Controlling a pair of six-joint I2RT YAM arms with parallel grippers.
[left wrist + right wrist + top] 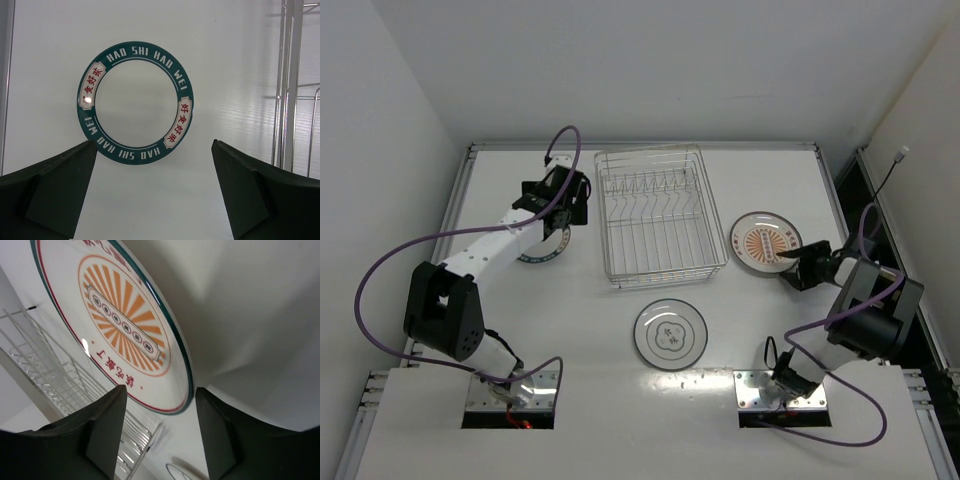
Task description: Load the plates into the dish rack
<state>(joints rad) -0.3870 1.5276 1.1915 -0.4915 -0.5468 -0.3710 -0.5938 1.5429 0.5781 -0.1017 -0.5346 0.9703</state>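
The dish rack (660,215) stands empty at the table's middle back. The plate with a dark green lettered rim (135,102) lies flat left of the rack, partly under my left arm (542,252). My left gripper (567,212) (152,192) is open and empty above the table, just short of that plate. The sunburst plate (763,242) (125,320) lies right of the rack. My right gripper (792,264) (160,437) is open and empty at that plate's near right edge. The dark-rimmed plate with a small motif (670,333) lies in front of the rack.
The rack's wires show at the right edge of the left wrist view (290,85) and at the lower left of the right wrist view (45,375). White walls enclose the table on the left, back and right. Purple cables loop off both arms.
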